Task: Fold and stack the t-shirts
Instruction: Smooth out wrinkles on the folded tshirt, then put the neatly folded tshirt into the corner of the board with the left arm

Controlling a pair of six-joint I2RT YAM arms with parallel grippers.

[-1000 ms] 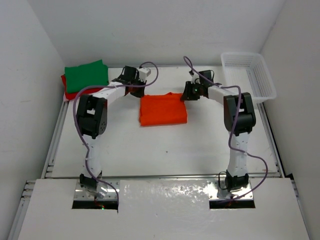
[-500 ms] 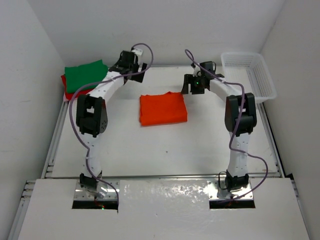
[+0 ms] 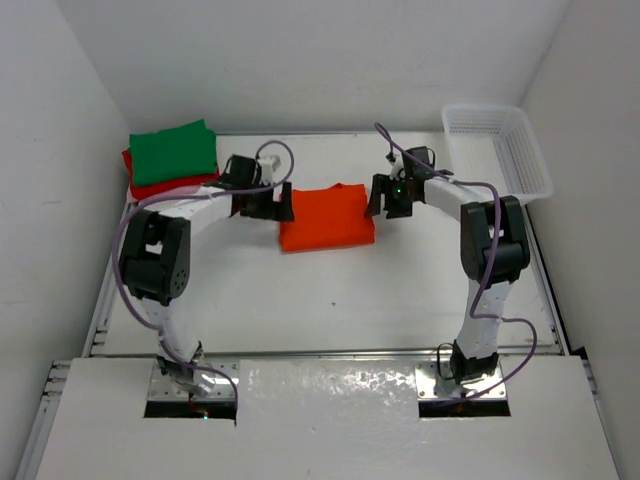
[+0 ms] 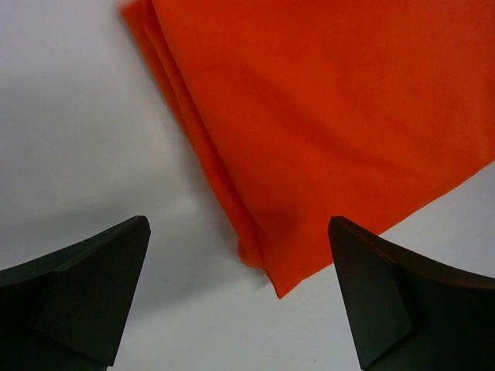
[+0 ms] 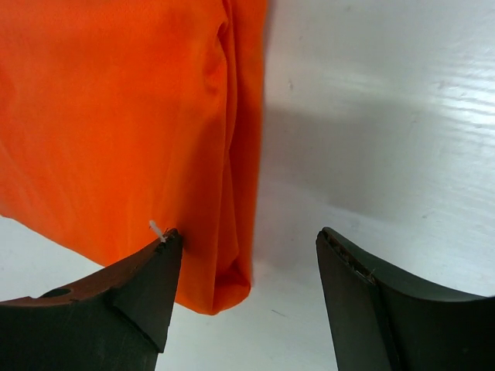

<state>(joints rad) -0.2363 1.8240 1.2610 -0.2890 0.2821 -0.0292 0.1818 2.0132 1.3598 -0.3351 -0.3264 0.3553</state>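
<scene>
Orange t-shirt (image 3: 327, 220), folded, between left hand (image 3: 280, 205) and right hand (image 3: 380, 197), both wide, empty.

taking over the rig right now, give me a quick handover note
Left hand: open, holding nothing, over the left edge of the orange t-shirt.
Right hand: open, holding nothing, at its right edge.
Done: orange t-shirt lies folded mid-table; green t-shirt folded on the red t-shirt, far left corner.
Left: probably move the orange one onto that stack. No other shirt in view.
</scene>
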